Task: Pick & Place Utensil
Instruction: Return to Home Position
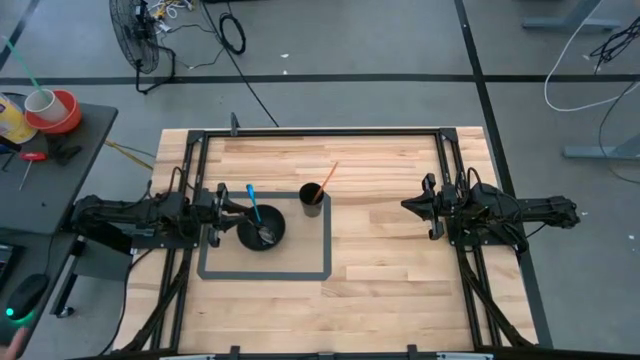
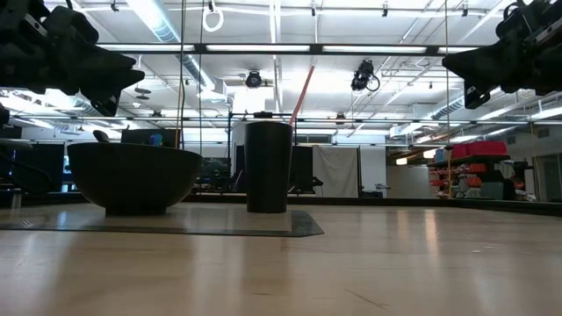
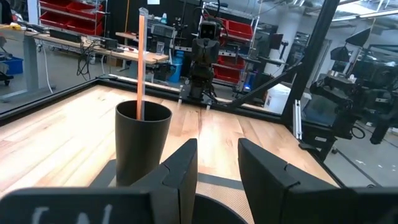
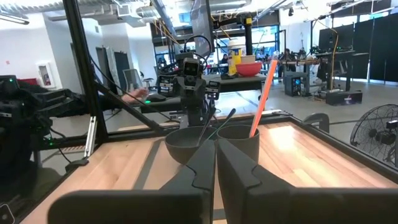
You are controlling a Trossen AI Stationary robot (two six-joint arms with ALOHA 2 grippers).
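A black bowl (image 1: 241, 240) holds a utensil with a blue handle (image 1: 252, 200); its metal head lies in the bowl and the handle leans on the rim. Beside it stands a black cup (image 1: 312, 207) with an orange stick (image 1: 328, 176) leaning out of it. Both sit inside a grey outlined rectangle (image 1: 265, 273). My left gripper (image 1: 228, 208) hovers open at the bowl's left rim, raised off the table; its wrist view shows nothing between the fingers (image 3: 217, 177), with the cup (image 3: 142, 143) ahead. My right gripper (image 1: 408, 207) is shut (image 4: 216, 171) and waits to the cup's right, raised too.
The bowl (image 2: 132, 180) and cup (image 2: 268, 167) stand close together, left of the table's middle. Bare wood lies between the cup and the right arm and along the near edge. A black metal frame rail (image 1: 320, 130) runs around the table. A side table with clutter (image 1: 40, 110) stands off the left edge.
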